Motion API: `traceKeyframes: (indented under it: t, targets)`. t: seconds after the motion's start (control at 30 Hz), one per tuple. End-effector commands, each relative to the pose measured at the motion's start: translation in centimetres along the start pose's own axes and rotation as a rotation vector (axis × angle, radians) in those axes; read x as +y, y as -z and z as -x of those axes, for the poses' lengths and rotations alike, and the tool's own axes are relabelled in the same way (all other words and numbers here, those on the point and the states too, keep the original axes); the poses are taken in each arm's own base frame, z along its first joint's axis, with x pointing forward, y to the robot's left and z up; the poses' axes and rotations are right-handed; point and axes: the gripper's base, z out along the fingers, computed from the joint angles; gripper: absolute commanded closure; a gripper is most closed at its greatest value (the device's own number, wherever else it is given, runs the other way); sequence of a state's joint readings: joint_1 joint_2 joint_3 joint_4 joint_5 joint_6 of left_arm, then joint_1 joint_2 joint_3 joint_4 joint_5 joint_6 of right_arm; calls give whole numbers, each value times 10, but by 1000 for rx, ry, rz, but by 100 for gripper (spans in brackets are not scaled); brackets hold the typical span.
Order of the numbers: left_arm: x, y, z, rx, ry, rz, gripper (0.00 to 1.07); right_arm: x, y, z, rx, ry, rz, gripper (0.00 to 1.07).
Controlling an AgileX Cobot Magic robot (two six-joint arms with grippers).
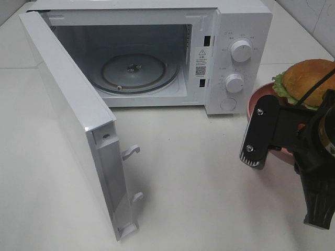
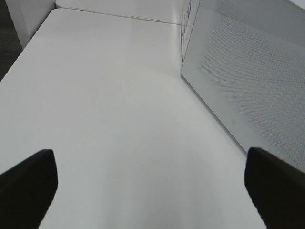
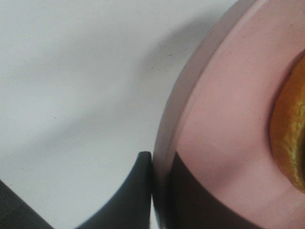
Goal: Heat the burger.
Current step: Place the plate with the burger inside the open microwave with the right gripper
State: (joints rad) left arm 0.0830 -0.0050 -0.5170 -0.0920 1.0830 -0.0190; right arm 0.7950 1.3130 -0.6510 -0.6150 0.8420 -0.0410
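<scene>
The burger (image 1: 309, 78), with a golden bun and green lettuce, sits on a pink plate (image 1: 255, 100) at the right of the table, beside the microwave (image 1: 241, 21). My right gripper (image 1: 260, 133) is shut on the plate's near rim. In the right wrist view, its dark fingers (image 3: 136, 191) pinch the edge of the plate (image 3: 228, 119), and a strip of the burger's bun (image 3: 290, 129) shows beyond. My left gripper (image 2: 152, 191) is open over bare table next to the microwave door (image 2: 248, 71). It holds nothing and is out of the exterior view.
The microwave door (image 1: 68, 104) is swung wide open toward the front left. Inside, the glass turntable (image 1: 133, 70) is bare. Two knobs (image 1: 241, 49) are on the panel at the right. The table is white, with a tiled wall at the back right.
</scene>
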Motion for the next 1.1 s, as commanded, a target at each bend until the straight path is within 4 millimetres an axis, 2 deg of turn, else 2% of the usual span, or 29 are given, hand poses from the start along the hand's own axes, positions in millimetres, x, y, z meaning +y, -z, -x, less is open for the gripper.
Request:
traceKeyframes:
  t: [0.03, 0.27, 0.5, 0.87, 1.1]
  targets:
    - [-1, 2, 0, -32, 4, -7, 4, -5, 2, 2, -34, 74, -54, 107]
    - [-1, 2, 0, -32, 4, -7, 4, -3, 4, 7, -66, 130, -57, 107]
    - [-1, 2, 0, -32, 4, -7, 4, 5, 9, 19, -170, 297, -69, 107]
    - [-1, 2, 0, -32, 4, -7, 4, 5, 10, 26, -234, 537, -105, 105]
    - [-1, 2, 0, -32, 4, -7, 4, 5, 10, 27, -243, 560, -110, 104]
